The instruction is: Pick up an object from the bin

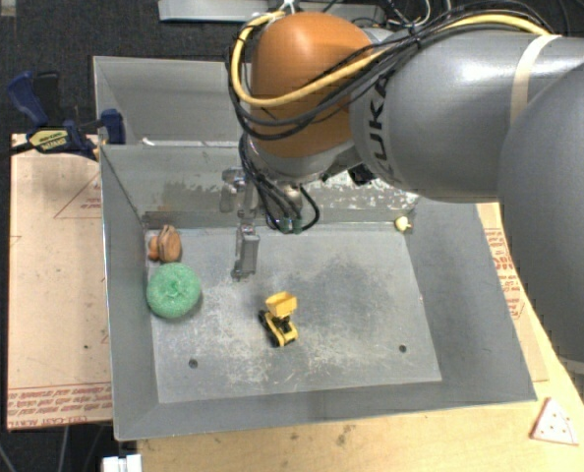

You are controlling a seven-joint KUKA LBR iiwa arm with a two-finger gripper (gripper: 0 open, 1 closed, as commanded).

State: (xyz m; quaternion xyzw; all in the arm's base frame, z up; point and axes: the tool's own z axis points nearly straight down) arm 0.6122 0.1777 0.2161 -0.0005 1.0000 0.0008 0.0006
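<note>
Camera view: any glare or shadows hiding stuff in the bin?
Camera view: bright speckled glare along the bin's back wall, beside the gripper; floor evenly lit, soft shadows only; green round pad, yellow toy vehicle and brown lump all plainly visible.

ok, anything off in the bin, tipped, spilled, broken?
Nothing looks broken or spilled. The yellow toy vehicle sits skewed near the middle; whether it is tipped I can't tell. A green round pad and a brown lump sit on the view's left, and a small pale bit lies alone at the back. The tool hangs over bare bin floor.
</note>
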